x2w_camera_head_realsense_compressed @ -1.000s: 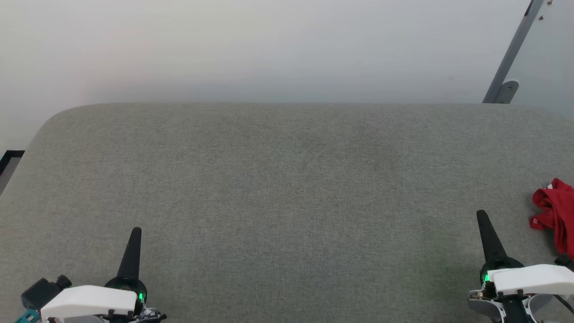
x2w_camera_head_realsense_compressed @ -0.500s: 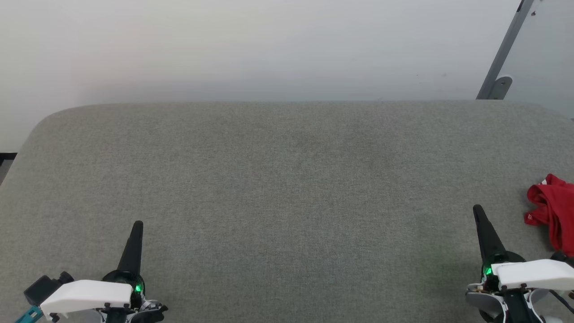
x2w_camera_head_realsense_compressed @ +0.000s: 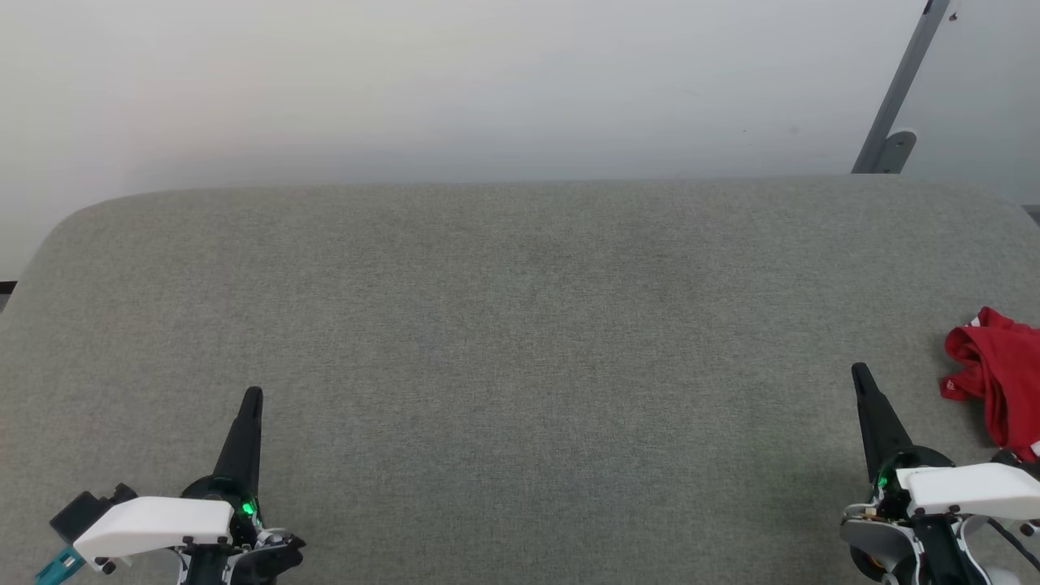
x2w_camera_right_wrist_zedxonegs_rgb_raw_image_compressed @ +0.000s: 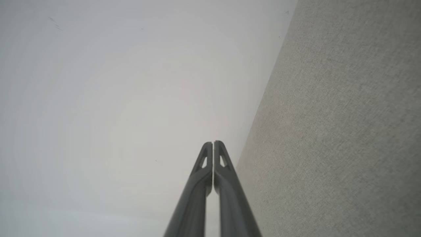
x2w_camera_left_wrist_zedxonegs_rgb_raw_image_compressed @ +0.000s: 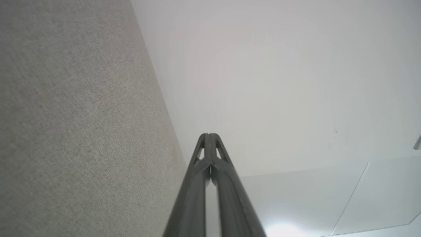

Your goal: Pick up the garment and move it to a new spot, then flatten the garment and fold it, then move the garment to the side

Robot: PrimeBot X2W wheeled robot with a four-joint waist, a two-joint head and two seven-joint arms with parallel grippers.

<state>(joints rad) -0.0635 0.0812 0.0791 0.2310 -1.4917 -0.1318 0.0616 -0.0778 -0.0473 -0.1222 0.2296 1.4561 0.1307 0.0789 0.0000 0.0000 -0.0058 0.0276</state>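
Both with fingers together: left gripper (x2w_camera_head_realsense_compressed: pixel 253 394), right gripper (x2w_camera_head_realsense_compressed: pixel 858 371); garment (x2w_camera_head_realsense_compressed: pixel 991 361) crumpled, cut off by frame edge.

Garment (x2w_camera_head_realsense_compressed: pixel 993 374) on padded surface (x2w_camera_head_realsense_compressed: pixel 520 309), at its right edge, toward front. Right gripper (x2w_camera_head_realsense_compressed: pixel 858 372) front right, just left of garment, not touching. Left gripper (x2w_camera_head_realsense_compressed: pixel 253 395) front left, well apart from garment. Wall (x2w_camera_head_realsense_compressed: pixel 455 89) behind surface. Slanted post (x2w_camera_head_realsense_compressed: pixel 898 89) behind far right corner.

place: likely lab | grey fabric table (x2w_camera_head_realsense_compressed: pixel 520 284) | bare white wall (x2w_camera_head_realsense_compressed: pixel 406 81)
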